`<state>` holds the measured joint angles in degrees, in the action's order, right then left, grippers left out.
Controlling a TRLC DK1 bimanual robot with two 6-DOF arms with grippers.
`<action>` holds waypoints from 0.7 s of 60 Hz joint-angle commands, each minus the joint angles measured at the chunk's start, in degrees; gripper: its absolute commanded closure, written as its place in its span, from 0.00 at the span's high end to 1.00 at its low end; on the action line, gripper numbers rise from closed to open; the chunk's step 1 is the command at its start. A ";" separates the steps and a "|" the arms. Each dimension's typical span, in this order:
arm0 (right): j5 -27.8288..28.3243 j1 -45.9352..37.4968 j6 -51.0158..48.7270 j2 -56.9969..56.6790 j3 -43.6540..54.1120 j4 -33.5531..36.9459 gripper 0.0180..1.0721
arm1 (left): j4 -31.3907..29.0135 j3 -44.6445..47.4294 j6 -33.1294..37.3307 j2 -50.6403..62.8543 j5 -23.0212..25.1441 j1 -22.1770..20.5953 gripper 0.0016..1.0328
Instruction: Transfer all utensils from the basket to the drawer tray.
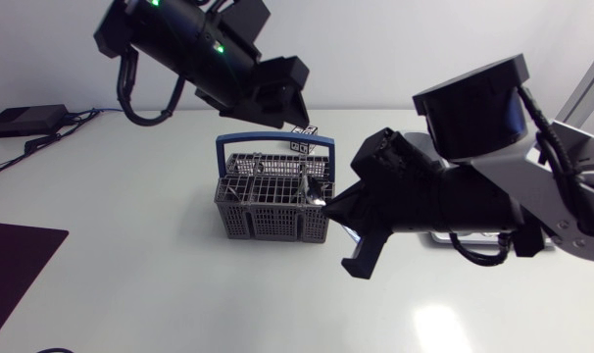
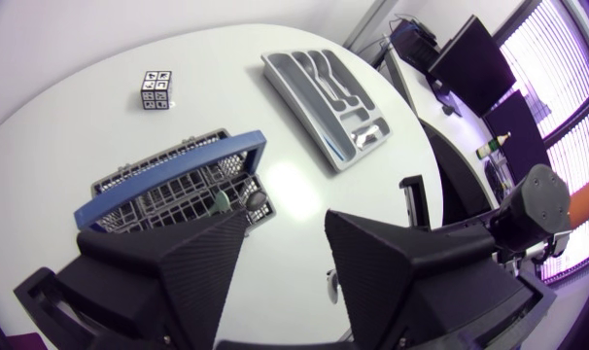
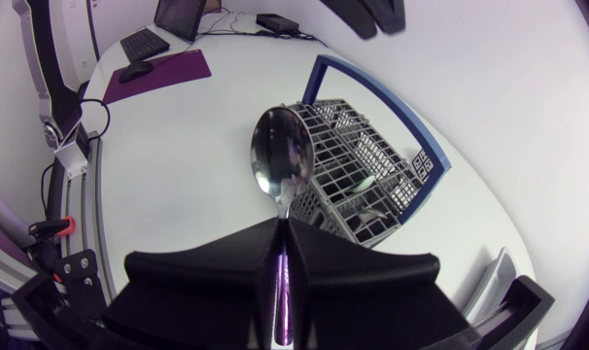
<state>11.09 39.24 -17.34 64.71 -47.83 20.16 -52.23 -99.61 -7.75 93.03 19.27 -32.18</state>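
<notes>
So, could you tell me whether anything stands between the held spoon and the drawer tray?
Nothing visible: the right gripper holds the spoon by the basket, and bare table lies between basket and drawer tray.

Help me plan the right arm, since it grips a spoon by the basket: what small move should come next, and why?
Probably swing the right gripper toward the tray. It is shut on the spoon, whose bowl appears clear of the basket, and the tray lies on the table beside the basket with open slots.
</notes>
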 commanded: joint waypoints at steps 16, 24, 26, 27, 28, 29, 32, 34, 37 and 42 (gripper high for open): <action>8.86 -18.06 -19.13 -2.48 4.77 7.08 0.07 | 0.46 3.90 2.56 -5.67 -0.63 9.33 0.63; 12.64 -29.05 -30.64 -1.60 5.21 9.63 0.07 | 0.46 7.68 5.38 -6.46 -1.78 11.18 0.63; 13.34 -32.04 -33.98 -1.07 5.29 9.98 0.07 | 0.46 8.73 5.99 -6.73 -2.04 11.27 0.63; 13.60 -33.36 -35.22 -0.72 5.21 10.25 0.07 | 0.46 9.09 6.25 -6.81 -2.22 11.44 0.63; 14.04 -35.46 -37.50 -0.20 4.94 10.77 0.07 | 0.46 9.53 6.43 -6.81 -2.39 11.71 0.63; 14.57 -37.13 -39.43 0.42 4.68 11.30 0.07 | 0.55 10.05 6.61 -6.99 -2.39 12.06 0.63; 15.54 -41.97 -44.97 2.44 3.89 12.62 0.07 | 0.90 11.37 7.22 -7.43 -2.39 12.32 0.63; 16.42 -44.69 -47.87 3.85 3.19 13.41 0.07 | 1.43 12.25 7.31 -7.60 -2.39 12.50 0.63; 17.38 -49.09 -53.06 6.66 1.69 14.82 0.07 | 2.04 13.48 7.57 -7.87 -2.39 12.94 0.63; 17.38 -55.06 -59.91 11.67 -0.42 15.43 0.07 | 2.83 15.24 7.84 -8.22 -2.48 13.20 0.63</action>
<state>27.92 -11.57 -68.07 72.18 -45.67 34.65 -50.30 -86.67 -1.21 86.54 17.02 -19.59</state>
